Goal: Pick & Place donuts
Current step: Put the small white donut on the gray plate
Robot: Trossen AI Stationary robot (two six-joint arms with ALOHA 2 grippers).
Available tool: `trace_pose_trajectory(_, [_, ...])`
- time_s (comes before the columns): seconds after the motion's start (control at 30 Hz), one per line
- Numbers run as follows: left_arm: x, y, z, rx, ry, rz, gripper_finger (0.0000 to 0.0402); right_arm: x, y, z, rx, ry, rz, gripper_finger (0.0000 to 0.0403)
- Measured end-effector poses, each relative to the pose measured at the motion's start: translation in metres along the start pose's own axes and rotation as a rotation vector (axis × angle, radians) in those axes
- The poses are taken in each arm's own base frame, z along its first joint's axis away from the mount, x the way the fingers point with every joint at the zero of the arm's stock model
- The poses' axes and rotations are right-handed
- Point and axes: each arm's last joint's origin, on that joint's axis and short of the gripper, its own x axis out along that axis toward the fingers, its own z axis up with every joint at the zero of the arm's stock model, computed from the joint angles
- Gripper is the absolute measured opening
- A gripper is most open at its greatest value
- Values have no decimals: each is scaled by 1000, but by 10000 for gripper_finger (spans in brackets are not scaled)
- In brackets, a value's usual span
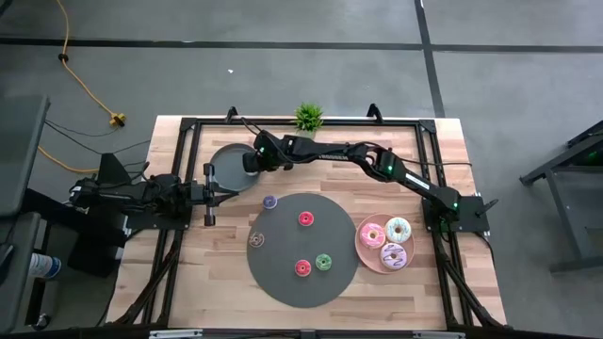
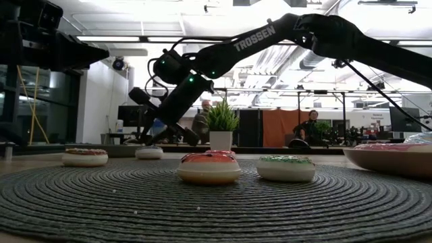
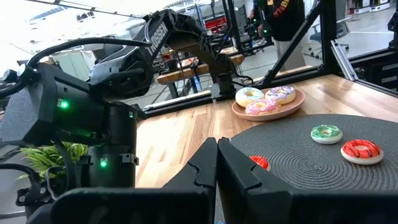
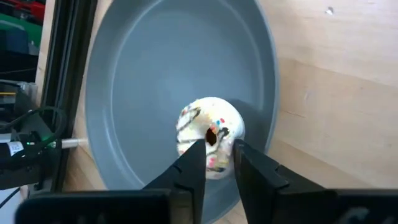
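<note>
My right gripper (image 1: 249, 160) reaches across to the far left and hangs over the grey plate (image 1: 226, 169), opening around a tiny cream donut (image 4: 209, 134) with sprinkles. My left gripper (image 1: 209, 196) waits shut near the table's left edge, beside that plate. On the dark round mat (image 1: 283, 282) lie two red donuts (image 1: 305, 218) (image 1: 302, 267) and a green one (image 1: 323, 262). A brown donut (image 1: 256, 240) rests at the mat's left rim. A blue donut (image 1: 269, 201) lies on the wood. The three larger frosted donuts (image 1: 388, 241) sit on the pink plate (image 1: 363, 252). My right gripper has the cream donut between its two fingers (image 4: 194, 163) at the ring's side nearest the wrist (image 4: 217, 158). It comes slanting down from the table's right. The fingertips cover the exact contact. The donut sits over the grey plate's floor (image 4: 155, 74); whether it touches it, I cannot tell.
A small potted plant (image 1: 307, 117) stands at the far edge, close to the right arm. A black frame (image 1: 188, 127) runs around the table's sides. Bare wood shows between the mat and the grey plate. People show in the room beyond the table.
</note>
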Motion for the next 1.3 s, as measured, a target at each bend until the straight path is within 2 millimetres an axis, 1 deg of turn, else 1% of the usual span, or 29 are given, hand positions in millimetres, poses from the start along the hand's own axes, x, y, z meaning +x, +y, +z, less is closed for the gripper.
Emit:
trace_pose_trajectory(0.2, [0, 0, 0, 0, 0, 0, 0, 0, 0, 0, -28, 8, 6, 105])
trace_pose_trajectory(0.37, [0, 0, 0, 0, 0, 0, 0, 0, -1, 1, -55, -7, -2, 120])
trace_pose_trajectory(0.67, [0, 0, 0, 0, 1, 0, 0, -4, 3, 9, -101, -1, 48, 154])
trace_pose_trajectory(0.87, [0, 0, 0, 0, 0, 0, 0, -5, 6, 9, -134, 17, 84, 184])
trace_pose_trajectory(1.03, [0, 0, 0, 0, 0, 1, 0, -7, 6, 9, -192, 26, 86, 201])
trace_pose_trajectory(1.2, [0, 0, 0, 0, 0, 1, 0, -18, 12, 13, -302, 7, 73, 204])
trace_pose_trajectory(1.3, [0, 0, 0, 0, 0, 1, 0, -22, 13, 14, -382, -7, 57, 205])
